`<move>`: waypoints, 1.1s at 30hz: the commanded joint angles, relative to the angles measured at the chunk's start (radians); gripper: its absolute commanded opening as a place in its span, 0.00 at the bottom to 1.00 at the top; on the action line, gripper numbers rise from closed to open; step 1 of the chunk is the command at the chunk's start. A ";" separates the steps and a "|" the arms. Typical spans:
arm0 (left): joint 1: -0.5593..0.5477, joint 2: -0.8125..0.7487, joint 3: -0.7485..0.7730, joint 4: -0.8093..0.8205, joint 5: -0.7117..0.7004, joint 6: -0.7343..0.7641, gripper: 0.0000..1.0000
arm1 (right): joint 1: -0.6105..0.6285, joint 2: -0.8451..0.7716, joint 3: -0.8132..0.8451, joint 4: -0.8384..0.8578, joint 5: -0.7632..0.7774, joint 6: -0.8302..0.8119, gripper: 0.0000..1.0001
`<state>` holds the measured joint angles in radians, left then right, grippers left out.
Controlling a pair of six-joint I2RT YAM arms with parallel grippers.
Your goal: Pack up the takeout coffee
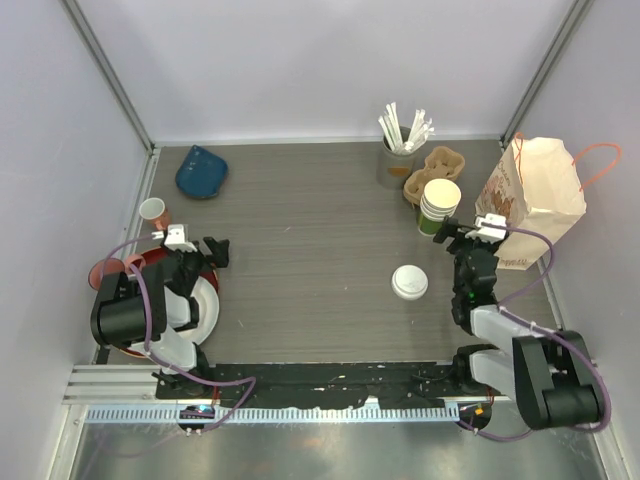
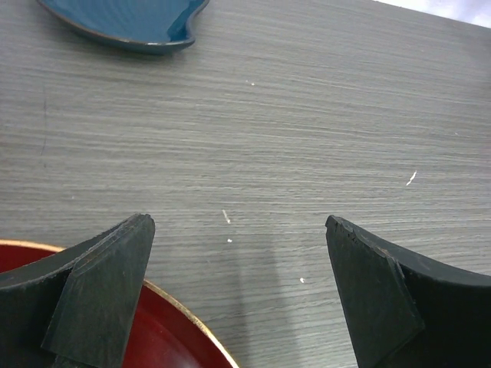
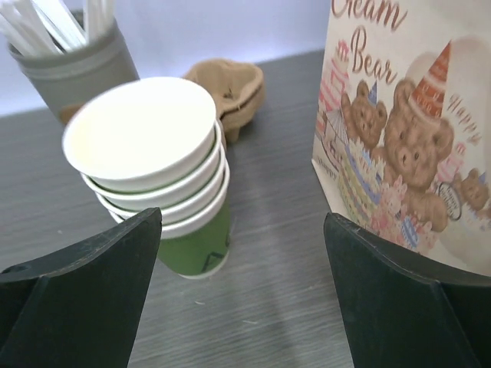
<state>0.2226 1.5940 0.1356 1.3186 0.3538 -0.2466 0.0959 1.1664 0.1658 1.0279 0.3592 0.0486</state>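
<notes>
Top external view is showing the job barely started, as I'm reading it. The stack of paper cups [image 1: 440,205] is standing on the worktop [image 1: 310,250] just beside the pulp cup carrier [image 1: 432,172], and the white lid [image 1: 409,282] is lying apart from both, nearer the arms. The printed paper bag [image 1: 535,200] is standing upright at the right edge; its inside is not showing. The right end effector [image 1: 462,235] is hovering released and empty, facing the gap between cup stack and bag. The left end effector [image 1: 200,250] is also spread and holding nothing, sitting over the red plate [image 2: 176,345] rim. Remaining, in my judgement: separating one cup, lidding it, seating it in the carrier, then loading the bag.
</notes>
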 commanded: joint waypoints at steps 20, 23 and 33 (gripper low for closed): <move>-0.006 -0.274 0.145 -0.299 0.074 0.050 1.00 | 0.022 -0.176 0.584 -0.971 -0.296 0.163 0.85; -0.009 -0.324 0.191 -0.421 0.123 0.059 0.97 | 0.040 -0.110 0.688 -1.092 -0.272 0.157 0.83; -0.020 -0.379 0.639 -1.315 0.266 0.181 0.88 | 0.157 0.168 1.046 -1.440 -0.121 0.022 0.71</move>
<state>0.2085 1.2167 0.5934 0.4702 0.5522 -0.1635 0.2291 1.2301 1.0618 -0.2230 0.1627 0.1341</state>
